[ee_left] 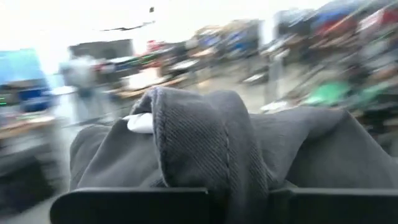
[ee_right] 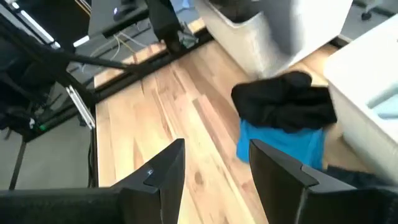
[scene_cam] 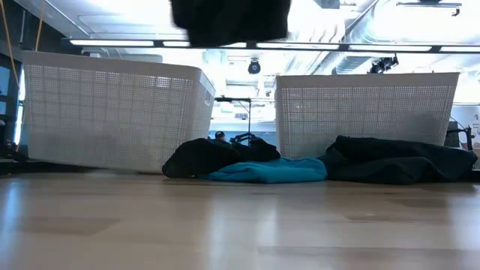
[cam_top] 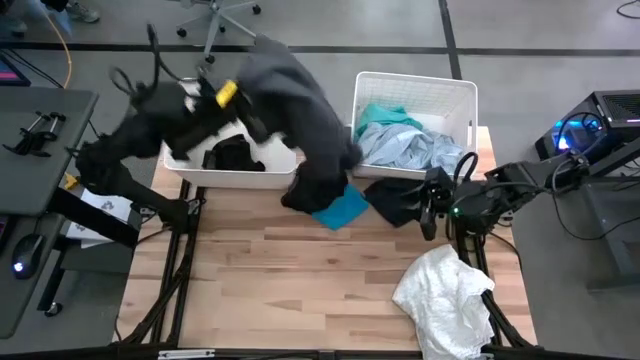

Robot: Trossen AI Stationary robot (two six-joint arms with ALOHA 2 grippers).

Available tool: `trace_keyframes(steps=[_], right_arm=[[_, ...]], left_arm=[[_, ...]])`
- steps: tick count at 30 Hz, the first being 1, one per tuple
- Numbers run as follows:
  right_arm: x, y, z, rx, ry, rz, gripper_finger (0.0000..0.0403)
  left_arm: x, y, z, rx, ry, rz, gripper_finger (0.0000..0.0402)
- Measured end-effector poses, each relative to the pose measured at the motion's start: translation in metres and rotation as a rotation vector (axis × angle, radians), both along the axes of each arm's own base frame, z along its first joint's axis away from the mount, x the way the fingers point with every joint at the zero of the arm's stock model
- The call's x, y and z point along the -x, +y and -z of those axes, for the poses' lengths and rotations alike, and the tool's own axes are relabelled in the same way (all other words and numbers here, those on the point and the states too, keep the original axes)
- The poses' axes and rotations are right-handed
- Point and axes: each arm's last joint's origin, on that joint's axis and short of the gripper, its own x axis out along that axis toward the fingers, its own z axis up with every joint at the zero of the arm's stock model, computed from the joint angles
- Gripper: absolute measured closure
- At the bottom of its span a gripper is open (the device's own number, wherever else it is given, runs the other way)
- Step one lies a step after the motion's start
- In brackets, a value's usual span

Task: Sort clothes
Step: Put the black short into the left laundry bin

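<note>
My left gripper [cam_top: 250,112] is raised over the left white basket [cam_top: 180,165] and is shut on a dark grey garment [cam_top: 295,95], which hangs high in the low view [scene_cam: 229,19]. A black garment [cam_top: 232,155] lies in that basket. The right basket [cam_top: 415,92] holds teal and pale grey-blue clothes [cam_top: 405,140]. On the table between the baskets, a black garment [ee_right: 283,102] lies on a bright blue one [cam_top: 342,210], and another dark garment [cam_top: 395,200] lies beside them. A white garment [cam_top: 445,295] lies near the front right. My right gripper [ee_right: 217,168] is open and empty over the table. My left gripper pinches a bunched fold of the dark grey garment [ee_left: 205,155] between its two fingers; several layers rise out of the hold. The cloth is lifted clear, drapes slack over the gripper, and its lower edge [scene_cam: 229,41] hangs above the basket rims.
Bare wooden table [cam_top: 300,280] lies in front of the baskets. A desk with a mouse [cam_top: 25,250] stands at the left, and equipment with blue lights [cam_top: 575,130] stands at the right. Room furniture shows beyond the table.
</note>
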Motion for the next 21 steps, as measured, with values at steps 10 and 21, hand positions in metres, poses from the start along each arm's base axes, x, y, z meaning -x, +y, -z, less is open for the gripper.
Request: trace_keyframes(steps=[10, 21], right_arm=[[0.001, 0.012, 0.02, -0.08, 0.05, 0.013, 0.0241], [0.003, 0.012, 0.019, 0.004, 0.01, 0.082, 0.024]], left_arm=[[0.053, 0.069, 0.03, 0.172, 0.446, -0.447, 0.0401], [0.059, 0.129, 0.168, 0.722, 0.879, -0.597, 0.0401]])
